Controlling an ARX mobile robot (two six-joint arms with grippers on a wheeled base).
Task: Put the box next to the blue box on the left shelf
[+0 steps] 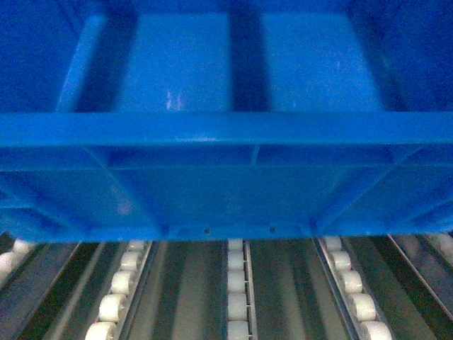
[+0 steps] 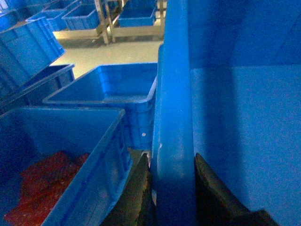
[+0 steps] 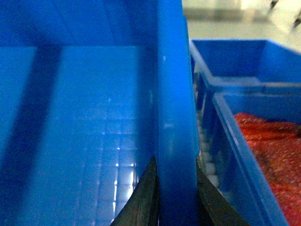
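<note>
The box (image 1: 226,127), a large bright-blue crate, fills the upper head view, its ribbed near wall over the roller tracks of the left shelf (image 1: 237,297). Whether it rests on the rollers I cannot tell. My left gripper (image 2: 171,160) is shut on the box's left rim (image 2: 176,94), one dark finger (image 2: 138,188) outside and one inside. On the right rim (image 3: 176,94), my right gripper (image 3: 176,165) is shut the same way. A blue box with red contents (image 2: 89,155) stands close on the left. Another like it (image 3: 244,141) stands close on the right.
Beyond the left neighbour stands an empty blue crate (image 2: 113,82), with more crates (image 2: 28,42) stacked further left and metal racks (image 2: 106,21) across the pale floor. Another blue crate (image 3: 235,61) sits behind the right neighbour. White rollers (image 3: 207,162) show in the narrow gap there.
</note>
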